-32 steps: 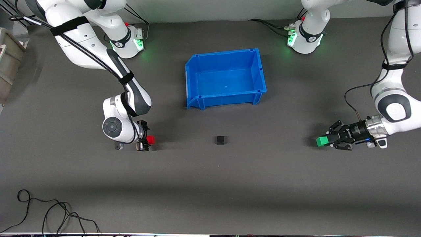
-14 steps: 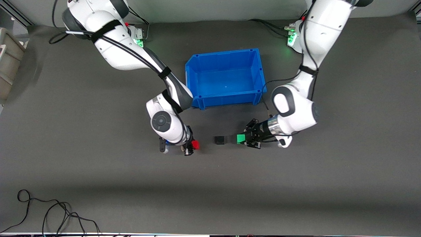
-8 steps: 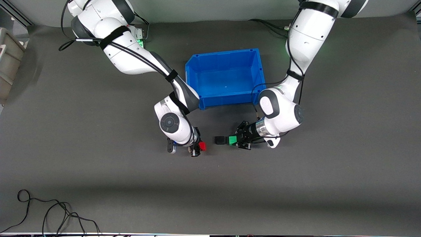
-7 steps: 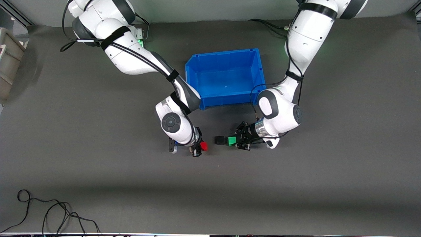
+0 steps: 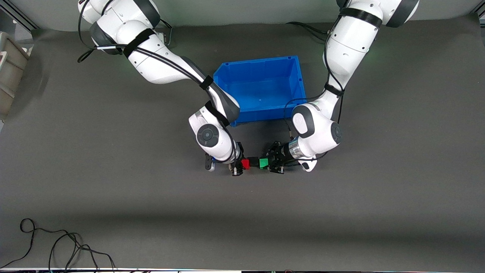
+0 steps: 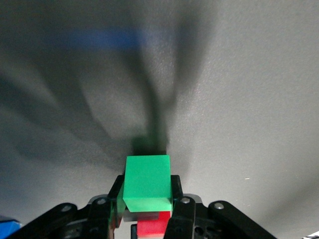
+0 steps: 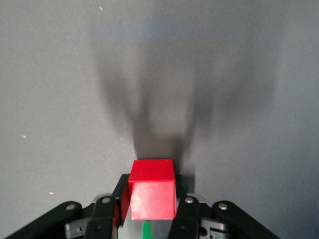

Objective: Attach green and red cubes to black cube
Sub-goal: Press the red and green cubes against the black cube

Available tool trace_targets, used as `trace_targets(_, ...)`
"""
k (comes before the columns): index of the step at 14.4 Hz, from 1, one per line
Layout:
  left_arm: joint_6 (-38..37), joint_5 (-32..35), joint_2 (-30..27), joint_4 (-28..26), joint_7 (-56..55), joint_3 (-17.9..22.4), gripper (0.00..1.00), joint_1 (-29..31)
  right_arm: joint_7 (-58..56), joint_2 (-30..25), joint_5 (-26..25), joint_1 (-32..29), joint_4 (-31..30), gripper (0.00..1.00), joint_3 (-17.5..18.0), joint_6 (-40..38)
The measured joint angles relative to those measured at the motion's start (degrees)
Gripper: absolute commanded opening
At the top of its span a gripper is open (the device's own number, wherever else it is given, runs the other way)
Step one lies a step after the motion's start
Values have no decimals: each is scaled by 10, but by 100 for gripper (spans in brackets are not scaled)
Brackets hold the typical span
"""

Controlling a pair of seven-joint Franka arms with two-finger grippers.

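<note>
Black cube point(image 5: 253, 163): matte, on the grey table point(image 5: 113, 189) nearer the camera than the blue bin point(image 5: 261, 89), sandwiched between the two coloured cubes.
Red cube point(image 5: 245, 163): glossy plastic, pinched in the right gripper point(image 5: 240, 165), touching the black cube.
Green cube point(image 5: 263, 163): same size, clamped by the left gripper point(image 5: 271, 163), pressed against the black cube.

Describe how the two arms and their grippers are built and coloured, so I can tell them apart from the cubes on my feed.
Both arms are glossy white with dark grey joint sections and round grey joint caps. Black cables run along them under black straps. The left gripper and right gripper are black, with bolted black linkage fingers. The left wrist carries a silver metal ring.
</note>
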Motion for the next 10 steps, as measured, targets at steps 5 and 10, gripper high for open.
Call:
trace_targets(5,2,0,0,2,-2,0,100,-2,6,1,0,2,0,78,-1,0)
trace_targets(10,2,5,0,12,-2,2,100,-5,6,1,0,2,3,100,0,0)
